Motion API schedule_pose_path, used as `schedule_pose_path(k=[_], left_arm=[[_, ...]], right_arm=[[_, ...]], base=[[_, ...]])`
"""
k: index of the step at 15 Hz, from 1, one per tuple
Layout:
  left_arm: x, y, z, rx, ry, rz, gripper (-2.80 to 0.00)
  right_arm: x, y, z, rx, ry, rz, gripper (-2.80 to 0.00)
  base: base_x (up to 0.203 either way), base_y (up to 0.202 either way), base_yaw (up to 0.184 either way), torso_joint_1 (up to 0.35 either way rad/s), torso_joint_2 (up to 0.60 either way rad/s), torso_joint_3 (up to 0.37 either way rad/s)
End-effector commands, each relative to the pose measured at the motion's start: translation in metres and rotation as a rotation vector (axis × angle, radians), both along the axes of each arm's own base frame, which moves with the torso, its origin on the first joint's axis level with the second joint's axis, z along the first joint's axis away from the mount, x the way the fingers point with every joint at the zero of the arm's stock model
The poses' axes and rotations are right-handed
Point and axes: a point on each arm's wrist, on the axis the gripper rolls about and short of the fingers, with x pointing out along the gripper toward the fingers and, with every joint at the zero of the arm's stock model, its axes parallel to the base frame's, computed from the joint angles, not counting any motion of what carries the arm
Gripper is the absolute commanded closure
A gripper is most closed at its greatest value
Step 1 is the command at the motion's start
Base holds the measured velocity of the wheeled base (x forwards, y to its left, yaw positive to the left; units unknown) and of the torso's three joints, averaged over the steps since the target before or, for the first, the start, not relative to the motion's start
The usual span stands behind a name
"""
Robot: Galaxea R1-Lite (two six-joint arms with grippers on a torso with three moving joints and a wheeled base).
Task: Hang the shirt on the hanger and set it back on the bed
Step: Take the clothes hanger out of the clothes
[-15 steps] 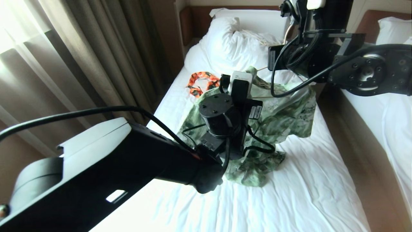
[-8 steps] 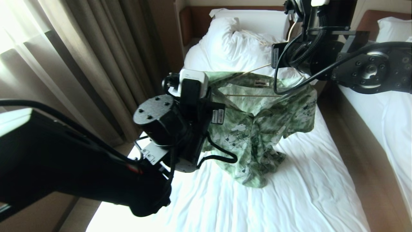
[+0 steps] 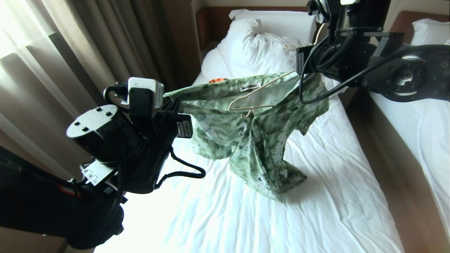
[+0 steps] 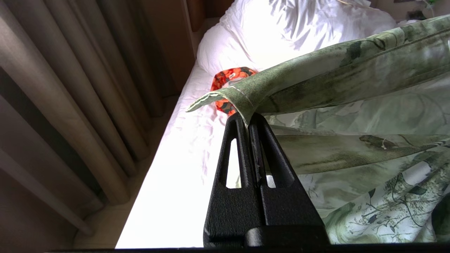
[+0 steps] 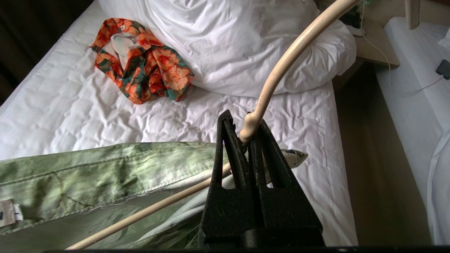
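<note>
Above the middle of the bed (image 3: 334,211), the shirt (image 3: 253,140) hangs stretched between both tools, its lower hem trailing onto the sheet at about 6 o'clock; the collar edge runs taut from 10 o'clock to 2 o'clock across the head view. Change over the last second: the left tool (image 4: 249,121) has swung out toward 9 o'clock, near the curtain (image 3: 88,52), drawing the collar wide; the shirt, already lifted earlier, is still mostly lifted; the hanger (image 3: 253,100) now shows inside the opened neck. Judgement: the neck is being spread so the hanger shoulders can seat; hanging is underway, not finished, and one hanger end looks uncovered.

Left tool: fingers together, clamped on the collar edge of the shirt; arm extended low toward 8 o'clock, wrist roughly level. Right tool (image 5: 246,138): fingers together, clamped on the hanger near the base of its hook; arm held high at 2 o'clock, little changed.

Beyond: an orange patterned garment (image 5: 140,63) lies by the duvet (image 3: 260,45) at 12 o'clock; a second bed (image 3: 422,123) at 3 o'clock.
</note>
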Motion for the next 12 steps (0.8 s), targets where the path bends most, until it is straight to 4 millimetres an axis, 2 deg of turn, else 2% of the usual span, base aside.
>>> schedule_pose_path(k=[1, 3, 4, 6, 10, 12], left_arm=[[0.002, 0.004, -0.006, 0.010, 0.013, 0.006, 0.00], [0.008, 0.002, -0.014, 0.023, 0.031, -0.005, 0.00], [0.009, 0.001, -0.016, 0.026, 0.033, -0.014, -2.80], [0.010, 0.001, -0.017, 0.007, 0.039, -0.026, -2.80], [0.006, 0.021, -0.037, 0.042, 0.106, -0.067, -2.80], [0.000, 0.021, -0.045, 0.039, 0.140, -0.083, -2.80]], right_arm=[[0.004, 0.004, -0.006, -0.007, 0.012, -0.001, 0.00], [0.007, 0.007, -0.010, -0.010, 0.019, 0.004, 0.00], [0.008, 0.008, -0.012, -0.012, 0.023, 0.004, 0.00], [0.012, 0.010, -0.017, -0.017, 0.034, 0.004, 0.00], [0.019, 0.019, -0.029, -0.017, 0.042, 0.014, 0.00], [0.021, 0.026, -0.034, -0.014, 0.037, 0.025, 0.00]], base=[[0.000, 0.000, 0.000, 0.000, 0.00, 0.000], [0.000, 0.000, 0.000, 0.000, 0.00, 0.000], [0.000, 0.000, 0.000, 0.000, 0.00, 0.000], [0.000, 0.000, 0.000, 0.000, 0.00, 0.000], [0.000, 0.000, 0.000, 0.000, 0.00, 0.000], [0.000, 0.000, 0.000, 0.000, 0.00, 0.000]])
